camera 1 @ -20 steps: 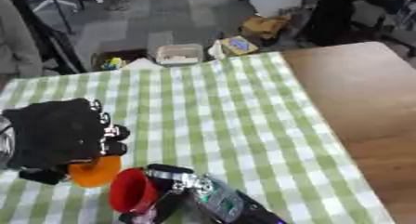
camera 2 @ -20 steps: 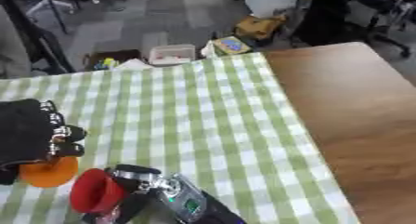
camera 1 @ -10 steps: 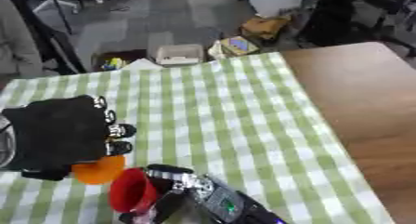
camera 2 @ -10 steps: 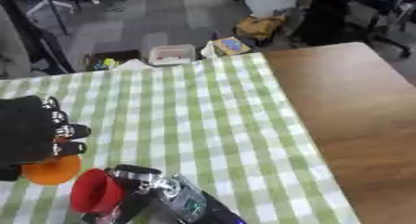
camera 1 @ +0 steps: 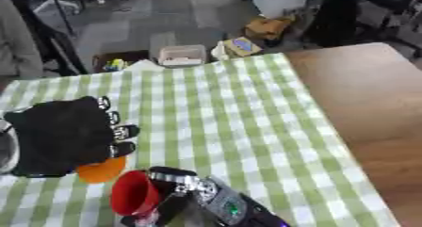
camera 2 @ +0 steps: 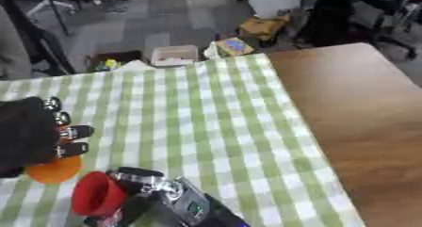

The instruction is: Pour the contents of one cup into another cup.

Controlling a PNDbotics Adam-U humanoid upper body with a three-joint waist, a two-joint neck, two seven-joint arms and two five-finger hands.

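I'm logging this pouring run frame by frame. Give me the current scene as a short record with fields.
surface: green checked tablecloth on a wooden table
left hand: curled over the orange cup
right hand: holds the red cup tipped, mouth toward the orange cup
contents: not visible
pour: cannot tell if started

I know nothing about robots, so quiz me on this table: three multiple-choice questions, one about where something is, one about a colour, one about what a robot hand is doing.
1. Where is the orange cup?
A. under the left robot hand
B. on the bare wood
C. at the cloth's far edge

2. What colour is the cup in the right robot hand?
A. blue
B. red
C. white

3. How is that cup held?
A. upright
B. upside down
C. tipped, mouth toward the orange cup

Answers:
1 A: the orange cup peeks out beneath the left robot hand.
2 B: the red cup.
3 C: the right robot hand holds it tilted sideways.
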